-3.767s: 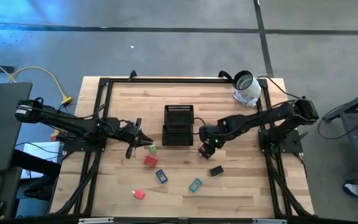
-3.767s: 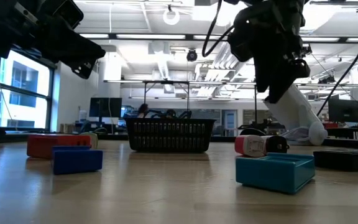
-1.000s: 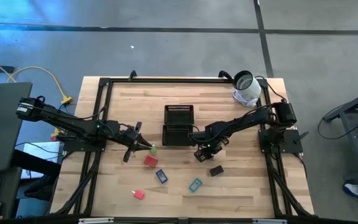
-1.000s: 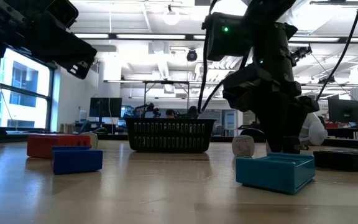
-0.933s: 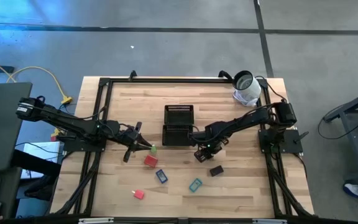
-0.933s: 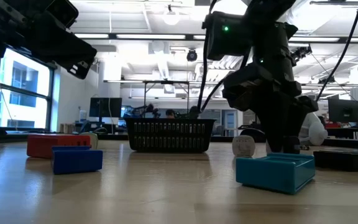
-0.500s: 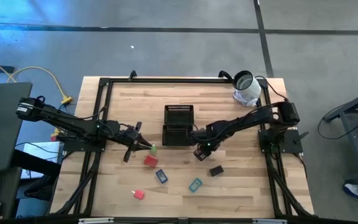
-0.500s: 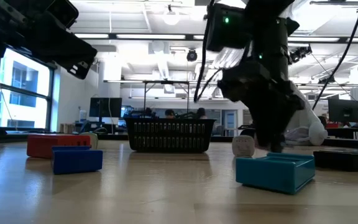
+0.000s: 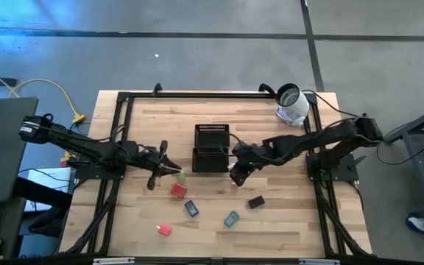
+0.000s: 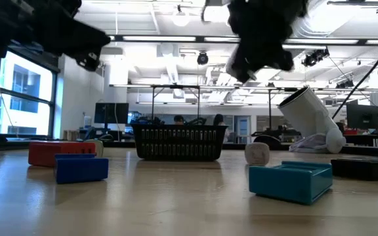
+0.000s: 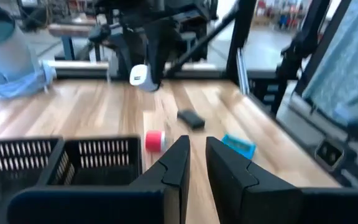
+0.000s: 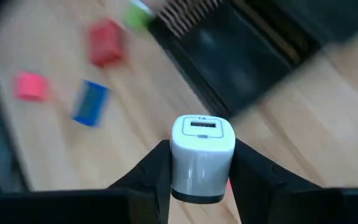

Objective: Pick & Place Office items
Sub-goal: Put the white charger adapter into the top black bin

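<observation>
My right gripper [image 12: 202, 155] is shut on a small white blocky piece [image 12: 202, 146] and hangs above the table just right of the black mesh tray [image 9: 211, 147]. The left wrist view shows that gripper [image 11: 145, 56] with the white piece [image 11: 140, 76] at its lower end. A red-and-white piece [image 10: 257, 153] rests on the table below it. My left gripper [image 9: 169, 169] hovers left of the tray, beside a green piece [image 9: 181, 177], fingers close together. The red [image 9: 178, 191], blue [image 9: 191, 208], teal [image 9: 231, 218], black [image 9: 256, 201] and small red [image 9: 165, 230] pieces lie on the near half. My right gripper pinches the white piece by two opposite side faces [image 12: 182, 158] between its two fingers [image 12: 160, 165]. The fingers come from above, pointing down. The piece is lifted clear of the table, with its slotted face [image 12: 202, 126] turned toward the wrist camera.
A white-and-grey roll [image 9: 291, 104] lies at the far right corner. The tray [image 10: 179, 141] stands mid-table with both compartments showing dark inside. A black frame [image 9: 124, 99] runs round the table. Bare wood shows along the far side and on the near right.
My right gripper has risen from the table, up and slightly toward the tray, carrying the white piece lifted clear. The red-and-white piece has stayed on the table. My left arm has risen slightly and tilted a little.
</observation>
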Controlling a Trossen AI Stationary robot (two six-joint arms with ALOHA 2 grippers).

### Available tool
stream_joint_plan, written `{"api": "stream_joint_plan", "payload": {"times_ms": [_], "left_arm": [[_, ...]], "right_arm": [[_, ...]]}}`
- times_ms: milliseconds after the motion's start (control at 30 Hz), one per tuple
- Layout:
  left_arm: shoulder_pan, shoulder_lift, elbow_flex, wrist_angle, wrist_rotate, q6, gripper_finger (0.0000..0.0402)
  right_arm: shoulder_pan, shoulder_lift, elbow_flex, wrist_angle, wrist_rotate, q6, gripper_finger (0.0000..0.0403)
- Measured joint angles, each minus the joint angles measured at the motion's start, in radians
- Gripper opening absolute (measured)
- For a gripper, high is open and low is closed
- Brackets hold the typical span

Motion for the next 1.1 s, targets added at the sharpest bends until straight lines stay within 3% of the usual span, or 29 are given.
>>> {"api": "stream_joint_plan", "payload": {"times_ms": [400,667,867,1100], "left_arm": [[0.038,0.011,0.000,0.052,0.000,-0.004,0.0050],[0.037,0.090,0.000,0.282,0.007,-0.081,0.0051],[0.055,0.162,0.008,0.395,0.008,-0.191,0.0087],[0.063,0.243,0.019,0.533,0.006,-0.320,0.0128]], "right_arm": [[0.015,-0.024,-0.001,0.414,0.006,-0.296,0.0114],[-0.033,0.002,0.000,0.591,-0.071,-0.415,0.0114],[-0.059,0.047,0.000,0.678,-0.166,-0.435,0.0114],[-0.059,0.045,0.000,0.728,-0.175,-0.490,0.0114]]}}
